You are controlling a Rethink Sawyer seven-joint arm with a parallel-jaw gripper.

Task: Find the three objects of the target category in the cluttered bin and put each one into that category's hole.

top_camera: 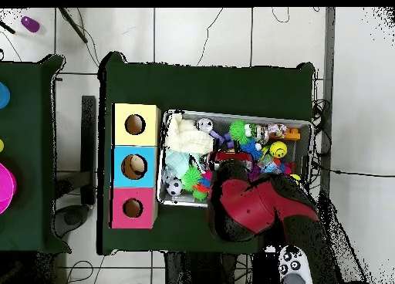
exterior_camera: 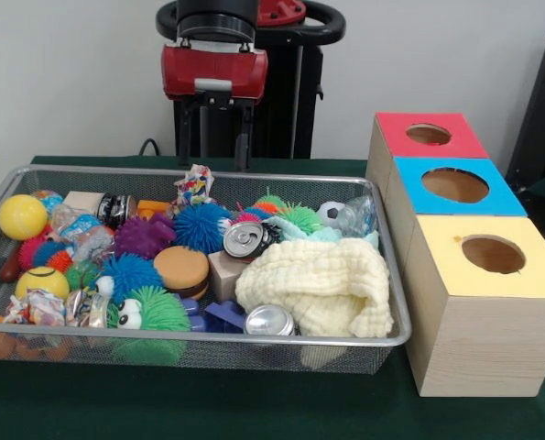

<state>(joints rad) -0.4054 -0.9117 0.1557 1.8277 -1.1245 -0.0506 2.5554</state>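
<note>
Tool (exterior_camera: 221, 137) hangs above bin's (exterior_camera: 199, 344) middle.

The arm (top_camera: 258, 204) covers the near corner of the wire bin (top_camera: 302, 127) in the overhead view, hiding the toys beneath it. In the front view, the cream cloth (exterior_camera: 320, 282) buries whatever lies under it, and one silver can (exterior_camera: 269, 321) shows only its top. The orange balls (exterior_camera: 6, 346) blur behind the mesh. The chair (exterior_camera: 542, 110) is cut off at the right edge.
</note>
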